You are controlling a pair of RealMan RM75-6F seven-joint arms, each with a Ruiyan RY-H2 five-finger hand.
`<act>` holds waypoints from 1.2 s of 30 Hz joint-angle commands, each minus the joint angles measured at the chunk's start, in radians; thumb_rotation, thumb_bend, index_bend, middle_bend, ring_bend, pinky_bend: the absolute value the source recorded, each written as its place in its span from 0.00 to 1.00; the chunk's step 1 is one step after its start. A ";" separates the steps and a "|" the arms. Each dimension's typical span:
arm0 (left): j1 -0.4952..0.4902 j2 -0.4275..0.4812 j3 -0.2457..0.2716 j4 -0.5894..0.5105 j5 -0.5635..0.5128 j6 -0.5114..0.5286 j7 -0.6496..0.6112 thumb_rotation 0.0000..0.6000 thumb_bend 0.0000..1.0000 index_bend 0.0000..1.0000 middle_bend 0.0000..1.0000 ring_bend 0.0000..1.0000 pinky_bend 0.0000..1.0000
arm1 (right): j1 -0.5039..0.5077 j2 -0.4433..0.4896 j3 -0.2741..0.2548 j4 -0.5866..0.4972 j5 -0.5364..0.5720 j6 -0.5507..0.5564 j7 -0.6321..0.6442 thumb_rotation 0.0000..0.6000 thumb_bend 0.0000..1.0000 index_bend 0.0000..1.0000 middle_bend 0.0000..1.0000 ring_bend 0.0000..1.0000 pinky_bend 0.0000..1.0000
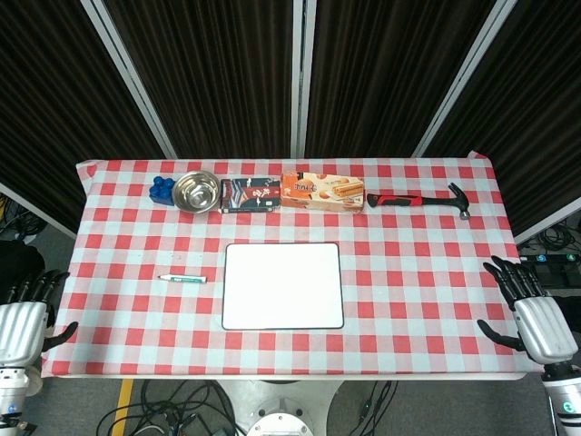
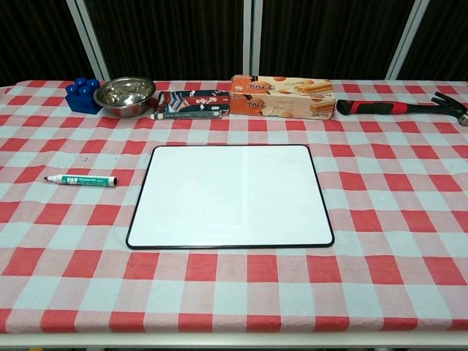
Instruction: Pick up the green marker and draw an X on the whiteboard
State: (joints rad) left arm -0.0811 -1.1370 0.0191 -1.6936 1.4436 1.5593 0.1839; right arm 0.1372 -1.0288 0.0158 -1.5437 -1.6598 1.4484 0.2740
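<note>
Cloth: red-and-white checked fabric covers the tabletop [image 2: 409,241], flat and matte, likely giving a little friction under small things.
Green marker: the green marker [image 2: 80,180] lies flat on the cloth, well left of the whiteboard and apart from it, its long axis running left to right; in the head view it shows at [image 1: 182,278].
Marker handling: a slim, stiff, light plastic cylinder with a white labelled barrel and dark ends; it will probably roll if nudged sideways and is smooth enough to slip in a loose hold.
Where to hold: I judge a pinch across the middle of the barrel safest, leaving the writing end free; which end carries the tip is too small to tell.
Whiteboard: the whiteboard [image 2: 230,196] is a glossy white rectangle with rounded corners and a thin dark rim, lying flat at the centre, unmarked.
Left hand: the left hand [image 1: 25,313] rests off the left edge of the tabletop, fingers apart and holding nothing, near the marker's side.
Right hand: the right hand [image 1: 531,313] sits off the right edge, fingers spread, empty.
Back row: a blue block [image 2: 82,95], a shiny steel bowl [image 2: 125,95], a dark flat box [image 2: 191,104], an orange biscuit box [image 2: 283,96] and a red-handled hammer [image 2: 406,107].
</note>
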 commanded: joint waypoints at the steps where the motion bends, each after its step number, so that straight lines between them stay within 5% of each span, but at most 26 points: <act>1: 0.006 -0.003 -0.006 -0.006 0.000 0.005 0.007 1.00 0.18 0.17 0.14 0.09 0.12 | 0.015 -0.001 0.002 0.004 -0.009 -0.012 0.008 1.00 0.16 0.00 0.00 0.00 0.00; 12: 0.002 -0.007 -0.045 -0.029 0.009 0.019 0.082 1.00 0.18 0.20 0.16 0.10 0.18 | 0.015 -0.007 0.001 0.025 -0.012 0.022 0.043 1.00 0.15 0.00 0.00 0.00 0.00; 18: -0.110 -0.033 -0.112 -0.014 0.032 -0.081 0.165 1.00 0.18 0.32 0.29 0.35 0.65 | 0.026 -0.005 0.008 0.026 -0.010 0.019 0.027 1.00 0.14 0.00 0.00 0.00 0.00; 23: -0.246 -0.099 -0.160 0.001 0.003 -0.254 0.188 1.00 0.24 0.43 0.44 0.70 0.95 | 0.037 -0.005 0.013 0.020 0.000 0.006 0.009 1.00 0.14 0.00 0.00 0.00 0.00; 29: -0.381 -0.222 -0.189 0.053 -0.125 -0.450 0.328 1.00 0.26 0.42 0.46 0.74 1.00 | 0.044 0.000 0.012 0.009 0.016 -0.014 -0.005 1.00 0.13 0.00 0.00 0.00 0.00; 36: -0.465 -0.366 -0.193 0.153 -0.299 -0.552 0.451 1.00 0.26 0.42 0.47 0.77 1.00 | 0.042 0.001 0.008 0.011 0.036 -0.027 -0.006 1.00 0.13 0.00 0.00 0.00 0.00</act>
State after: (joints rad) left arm -0.5092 -1.4534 -0.1693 -1.5836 1.2018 1.0470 0.5936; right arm 0.1794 -1.0276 0.0242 -1.5334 -1.6242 1.4220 0.2679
